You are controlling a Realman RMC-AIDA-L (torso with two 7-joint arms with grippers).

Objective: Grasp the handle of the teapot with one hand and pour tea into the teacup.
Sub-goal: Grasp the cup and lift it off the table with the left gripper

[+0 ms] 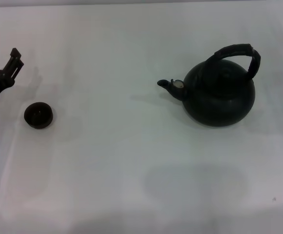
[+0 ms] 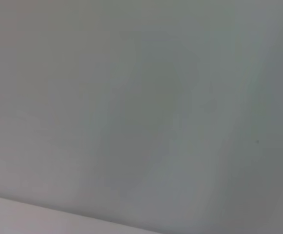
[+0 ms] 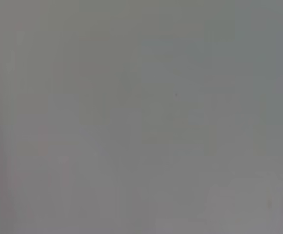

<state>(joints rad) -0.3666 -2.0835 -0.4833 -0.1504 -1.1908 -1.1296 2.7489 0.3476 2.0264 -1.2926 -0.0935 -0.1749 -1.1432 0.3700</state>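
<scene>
The teapot (image 1: 219,95) is a round dark pot standing upright on the right half of the white table, its short pale-tipped spout (image 1: 173,85) pointing left. The thick black arched handle (image 1: 239,53) spans its top with nothing holding it. Far to the left sits the small black teacup (image 1: 38,115), upright. My left gripper (image 1: 1,57) is at the left edge of the head view, just behind and left of the teacup, open and holding nothing. One of its fingers is cut off by the frame edge. My right gripper is out of view. Both wrist views show only blank surface.
A white table (image 1: 131,161) carries both objects, with a wide bare stretch between teacup and teapot. A faint shadow lies on the table in front of the teapot.
</scene>
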